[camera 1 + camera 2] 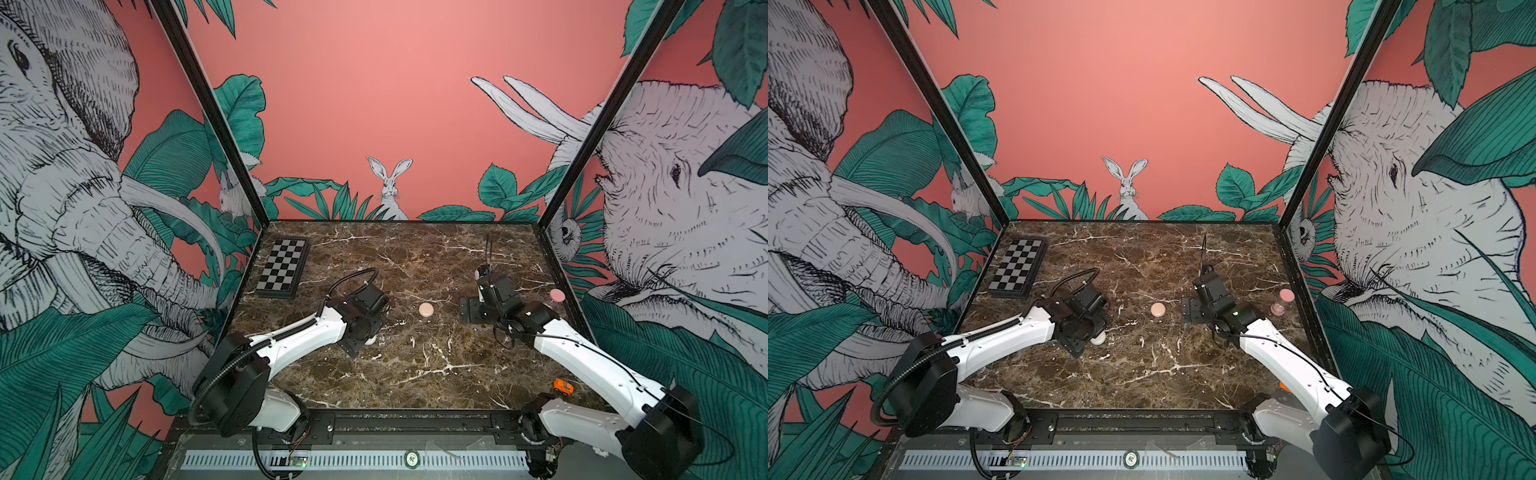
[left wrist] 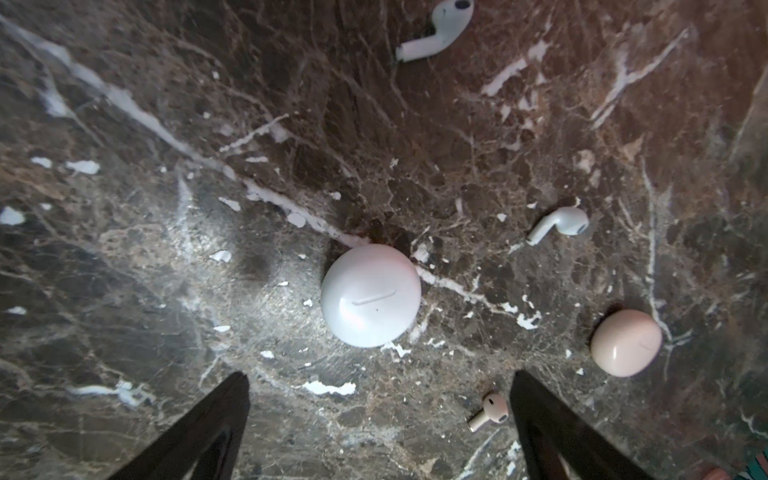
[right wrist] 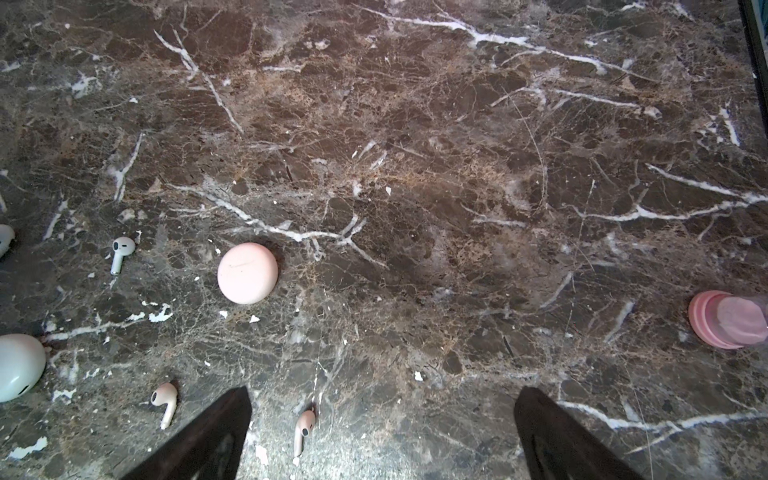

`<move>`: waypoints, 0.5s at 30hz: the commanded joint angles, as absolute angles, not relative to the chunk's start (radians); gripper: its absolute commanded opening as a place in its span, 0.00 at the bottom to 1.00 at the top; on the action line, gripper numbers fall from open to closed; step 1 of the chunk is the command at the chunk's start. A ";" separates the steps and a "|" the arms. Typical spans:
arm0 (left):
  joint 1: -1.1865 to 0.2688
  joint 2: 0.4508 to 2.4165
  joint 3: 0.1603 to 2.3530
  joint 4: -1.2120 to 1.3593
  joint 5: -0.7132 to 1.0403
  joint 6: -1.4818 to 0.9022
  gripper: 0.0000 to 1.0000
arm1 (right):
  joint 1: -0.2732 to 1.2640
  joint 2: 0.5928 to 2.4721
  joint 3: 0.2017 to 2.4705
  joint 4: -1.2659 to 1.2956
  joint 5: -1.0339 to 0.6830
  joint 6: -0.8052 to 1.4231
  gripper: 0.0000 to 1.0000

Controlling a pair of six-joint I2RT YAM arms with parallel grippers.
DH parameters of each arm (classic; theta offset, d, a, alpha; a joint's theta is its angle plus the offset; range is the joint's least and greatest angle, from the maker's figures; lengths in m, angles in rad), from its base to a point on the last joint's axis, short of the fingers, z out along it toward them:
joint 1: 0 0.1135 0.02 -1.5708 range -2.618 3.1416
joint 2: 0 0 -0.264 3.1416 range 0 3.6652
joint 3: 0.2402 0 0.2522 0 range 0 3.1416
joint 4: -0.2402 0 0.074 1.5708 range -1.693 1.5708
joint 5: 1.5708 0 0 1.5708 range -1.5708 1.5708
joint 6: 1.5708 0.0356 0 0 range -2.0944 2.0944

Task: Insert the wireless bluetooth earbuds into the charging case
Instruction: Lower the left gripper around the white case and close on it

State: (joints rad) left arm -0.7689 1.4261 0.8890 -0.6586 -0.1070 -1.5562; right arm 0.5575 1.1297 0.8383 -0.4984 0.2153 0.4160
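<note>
Left wrist view: left gripper hangs spread wide above the white case, earbuds loose beside it, while the right gripper gapes empty near the pink case.

Brown marble table with white veins; reference object: the closed round pink case near its middle. Far left of the pink case and toward the back edge, a chessboard lies flat. Left of it, a white earbud; farther left, a second white earbud. Left and nearer the front edge, a closed round white case, partly covered in both top views. Just in front of the pink case, a pink earbud and a second pink earbud, apart. Right of it, near the side edge, a pink round container. Far right and frontward, a small orange object, too small to identify.
</note>
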 commanded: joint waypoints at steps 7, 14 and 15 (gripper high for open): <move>-0.737 1.471 0.878 -0.634 -0.102 -1.601 0.95 | 0.565 1.091 0.802 -0.428 0.259 0.431 0.98; -0.736 1.529 0.884 -0.628 -0.069 -1.607 0.91 | 0.565 1.108 0.798 -0.425 0.245 0.436 0.98; -0.736 1.537 0.883 -0.624 -0.064 -1.610 0.90 | 0.566 1.107 0.797 -0.423 0.244 0.436 0.98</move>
State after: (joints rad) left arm -0.7387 1.5261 0.8883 -0.6182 -0.0753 -1.5814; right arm 0.5579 1.1046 0.8043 -0.4522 0.2325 0.4210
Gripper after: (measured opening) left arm 0.908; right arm 0.982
